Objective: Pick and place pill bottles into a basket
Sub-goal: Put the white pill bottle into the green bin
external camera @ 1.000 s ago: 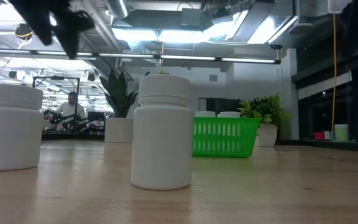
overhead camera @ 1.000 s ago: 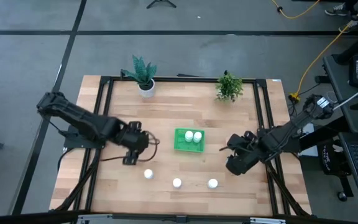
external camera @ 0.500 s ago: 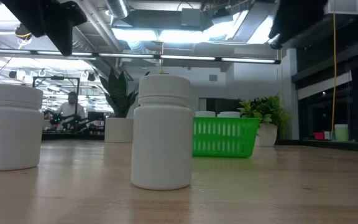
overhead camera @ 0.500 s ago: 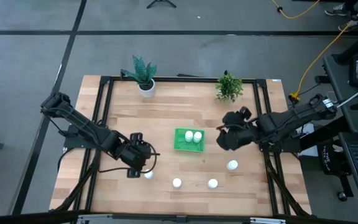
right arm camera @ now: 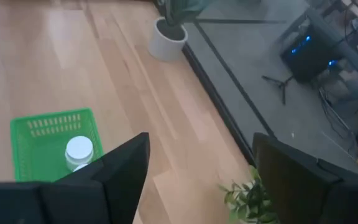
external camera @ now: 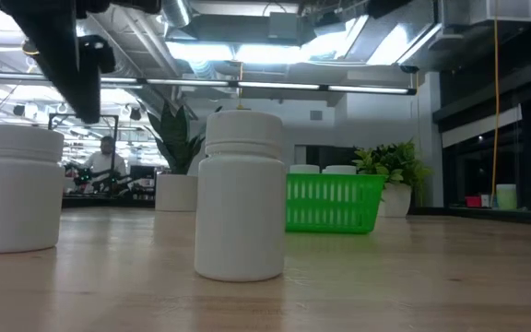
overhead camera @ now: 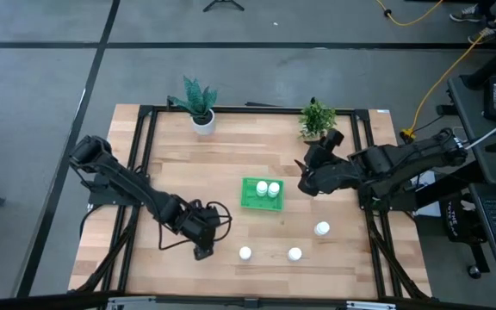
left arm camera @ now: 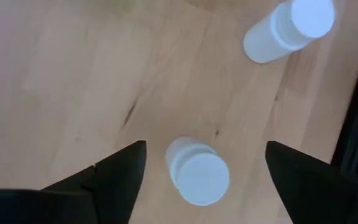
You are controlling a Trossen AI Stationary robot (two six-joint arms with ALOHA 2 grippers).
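Bottles were your concern here: one pill bottle [left arm camera: 197, 175] stood upright on the table [overhead camera: 231, 164] directly beneath your left gripper [overhead camera: 203, 241], its cap facing up between the two spread fingers [left arm camera: 117, 174], which held nothing. Its long axis ran vertical, so you would have judged a straight descent enough to bracket it. Three more bottles stood along the near edge [overhead camera: 244, 253], [overhead camera: 294, 253], [overhead camera: 321, 228], and two already sat in the basket [overhead camera: 250, 204]. Your right gripper [overhead camera: 306, 181] hung just right of the basket, its fingers apart and empty. The left arm was plainly the nearer one for this pick.
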